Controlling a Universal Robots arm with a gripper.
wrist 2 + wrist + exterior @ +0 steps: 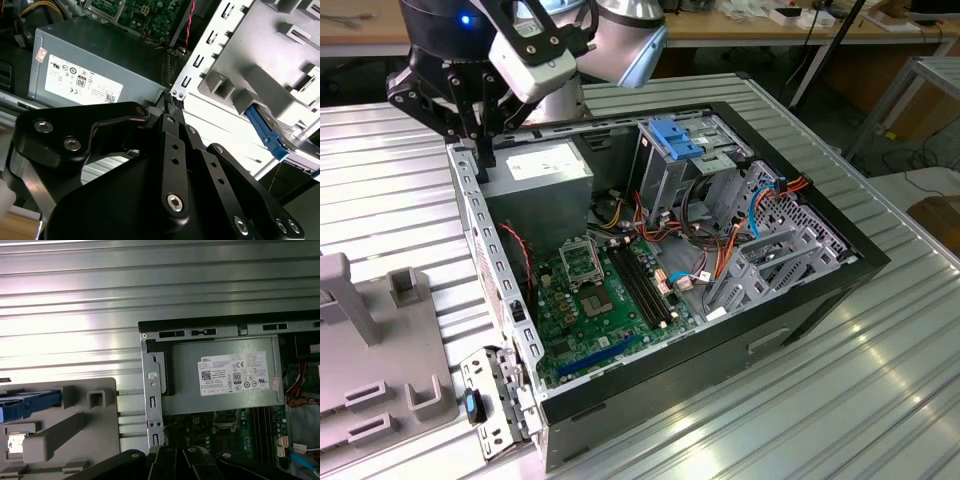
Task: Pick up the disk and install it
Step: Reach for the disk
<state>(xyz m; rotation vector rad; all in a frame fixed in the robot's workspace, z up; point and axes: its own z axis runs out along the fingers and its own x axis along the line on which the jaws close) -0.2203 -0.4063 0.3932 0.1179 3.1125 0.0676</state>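
- The pincer is hovering over the corner of the open computer case, just beside the power supply. Its jaws are sitting narrow, gripping nothing.
- The disk, with its blue rail, is resting in a slot of the grey holder, well apart from the pincer.
- The holder is sitting beside the case, toward the counter's edge at the exterior view's left.
- Inside the case, a blue bracket is sitting atop the grey drive cage, next to the motherboard.
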